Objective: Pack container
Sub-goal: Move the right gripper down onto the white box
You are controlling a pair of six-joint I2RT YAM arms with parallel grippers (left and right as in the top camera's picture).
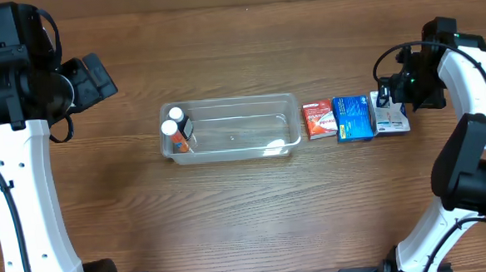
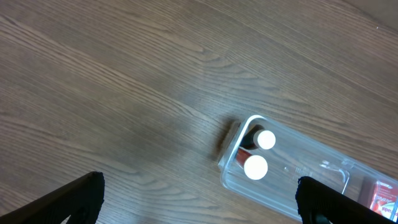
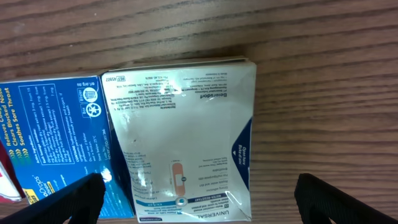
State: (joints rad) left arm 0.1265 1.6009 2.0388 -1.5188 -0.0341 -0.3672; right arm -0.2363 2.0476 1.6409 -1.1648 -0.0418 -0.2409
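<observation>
The clear plastic container [image 1: 230,128] lies at the table's middle, with two white-capped bottles [image 1: 176,126] at its left end; it also shows in the left wrist view [image 2: 298,180]. A red box [image 1: 316,120], a blue box [image 1: 353,118] and a white bandage box [image 1: 390,120] lie in a row right of it. My right gripper [image 1: 388,95] is open just above the white bandage box [image 3: 183,137], fingers on either side [image 3: 199,199]. My left gripper [image 2: 199,199] is open and empty, high at the far left, away from the container.
The blue box [image 3: 56,137] lies against the white box's left side in the right wrist view. The table is bare brown wood around the container. Both arms' white links stand along the left and right edges.
</observation>
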